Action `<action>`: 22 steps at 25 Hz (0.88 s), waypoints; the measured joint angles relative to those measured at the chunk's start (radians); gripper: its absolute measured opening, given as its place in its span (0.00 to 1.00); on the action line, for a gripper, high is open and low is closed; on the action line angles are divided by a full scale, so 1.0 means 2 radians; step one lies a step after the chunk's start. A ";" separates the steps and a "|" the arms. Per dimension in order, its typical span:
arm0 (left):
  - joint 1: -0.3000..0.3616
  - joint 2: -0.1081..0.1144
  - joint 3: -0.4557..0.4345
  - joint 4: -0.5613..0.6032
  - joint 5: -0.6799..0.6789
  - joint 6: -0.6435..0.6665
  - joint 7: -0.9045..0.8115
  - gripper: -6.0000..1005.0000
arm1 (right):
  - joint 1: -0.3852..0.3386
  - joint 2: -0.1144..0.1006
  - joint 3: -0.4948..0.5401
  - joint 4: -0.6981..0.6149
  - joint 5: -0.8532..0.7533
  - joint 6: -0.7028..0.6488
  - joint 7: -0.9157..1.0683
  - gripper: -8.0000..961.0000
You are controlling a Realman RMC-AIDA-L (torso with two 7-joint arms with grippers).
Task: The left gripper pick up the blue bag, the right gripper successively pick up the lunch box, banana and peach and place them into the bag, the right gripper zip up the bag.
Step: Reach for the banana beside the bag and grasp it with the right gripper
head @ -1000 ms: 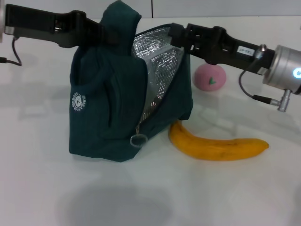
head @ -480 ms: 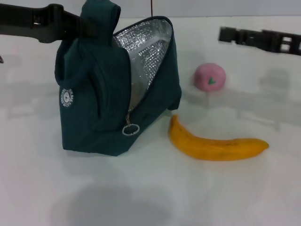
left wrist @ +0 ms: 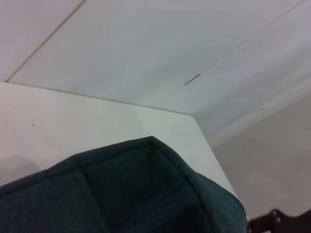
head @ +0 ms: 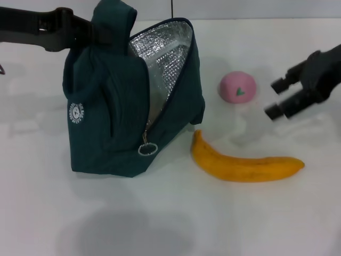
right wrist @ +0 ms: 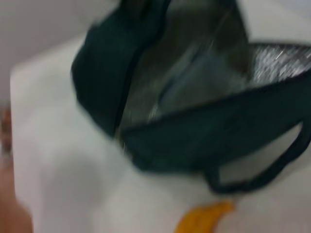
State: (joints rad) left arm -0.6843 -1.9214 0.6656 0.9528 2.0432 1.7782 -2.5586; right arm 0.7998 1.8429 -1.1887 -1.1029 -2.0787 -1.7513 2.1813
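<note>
White table [head: 160,224]: right gripper [head: 277,98] fingers spread above banana [head: 245,165]; left gripper [head: 88,34] pinching blue bag [head: 112,122].

My work surface is a plain white table [head: 176,224]. On it at about nine o'clock sits the blue bag [head: 114,128], mouth gaping. The banana [head: 245,165] lies at four o'clock, just beside the bag's base. The peach [head: 237,88] rests at two o'clock.

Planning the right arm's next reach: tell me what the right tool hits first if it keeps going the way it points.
Probably the banana: the right tool, open, aims down toward the table between it and the peach. Depth is unclear, so it may reach bare table first.
</note>
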 joint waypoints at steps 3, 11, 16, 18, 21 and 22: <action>0.000 -0.001 0.000 0.000 0.000 0.000 0.000 0.05 | 0.033 0.016 -0.001 -0.010 -0.064 -0.040 -0.023 0.81; 0.000 -0.003 0.001 -0.001 0.000 0.001 0.000 0.04 | 0.055 0.051 -0.045 -0.027 -0.104 -0.053 -0.076 0.81; 0.000 -0.003 0.001 -0.001 0.000 0.001 0.000 0.04 | 0.053 0.083 -0.082 -0.033 -0.157 -0.031 -0.087 0.80; 0.000 -0.003 0.001 -0.001 0.000 0.001 0.000 0.04 | 0.044 0.089 -0.108 -0.038 -0.166 -0.010 -0.091 0.79; 0.000 -0.003 0.001 -0.001 0.001 0.001 -0.002 0.04 | 0.030 0.089 -0.136 -0.043 -0.164 0.018 -0.092 0.78; -0.001 -0.003 0.001 -0.001 0.001 0.001 -0.003 0.04 | 0.028 0.089 -0.142 -0.043 -0.164 0.023 -0.093 0.78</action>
State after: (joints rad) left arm -0.6859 -1.9282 0.6673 0.9507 2.0447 1.7803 -2.5644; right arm 0.8556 2.0211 -1.4732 -1.1886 -2.4064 -1.7045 1.9955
